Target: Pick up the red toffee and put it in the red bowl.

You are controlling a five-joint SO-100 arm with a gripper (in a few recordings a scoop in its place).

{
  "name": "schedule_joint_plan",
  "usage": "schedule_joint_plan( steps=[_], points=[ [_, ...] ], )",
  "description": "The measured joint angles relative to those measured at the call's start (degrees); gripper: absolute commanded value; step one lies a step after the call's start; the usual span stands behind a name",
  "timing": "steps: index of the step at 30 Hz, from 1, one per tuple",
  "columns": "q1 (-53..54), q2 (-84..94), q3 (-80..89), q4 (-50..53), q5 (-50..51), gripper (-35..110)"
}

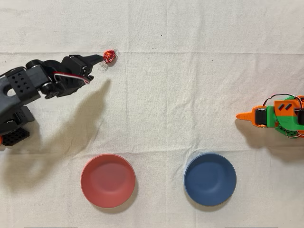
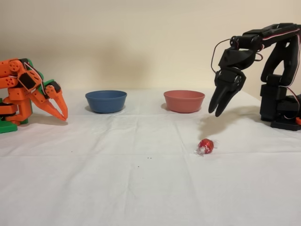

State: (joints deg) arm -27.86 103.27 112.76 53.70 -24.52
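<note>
Here the black arm's two-fingered claw [image 2: 219,112] hangs in the air above the white cloth-covered worktop [image 1: 190,95], holding nothing. In the fixed view its two dark fingers point downward with a narrow gap between the tips, so it looks slightly parted rather than clamped, though the gap is hard to judge from that angle. The tiny round toffee in shiny red foil with clear twisted ends [image 2: 205,146] lies on the cloth, untouched. In the overhead view the toffee [image 1: 109,56] sits just beyond the claw's tip [image 1: 97,59], near the upper left of the cloth.

The round matte salmon-red bowl [image 1: 108,180] stands well apart from the candy, toward the lower edge of the overhead view, beside a same-sized dark blue bowl [image 1: 210,179]. An orange arm [image 1: 275,115] stands idle on the far side.

The step in hand appears to be the approach for the grasp. To do it well, the fingers should probably spread wider before descending, straddle the foil ball itself and not a wrapper end, and come low enough to close around its middle, since so small and smooth a sweet could slip or roll away.
</note>
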Motion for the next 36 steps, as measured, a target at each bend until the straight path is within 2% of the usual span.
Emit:
schedule_joint_plan(
  steps=[18,36],
  points=[
    [-2.20,-12.66,-9.05,-1.05,-2.29,31],
    [-5.01,-22.06,-15.38,-3.52,0.18,31]
  ],
)
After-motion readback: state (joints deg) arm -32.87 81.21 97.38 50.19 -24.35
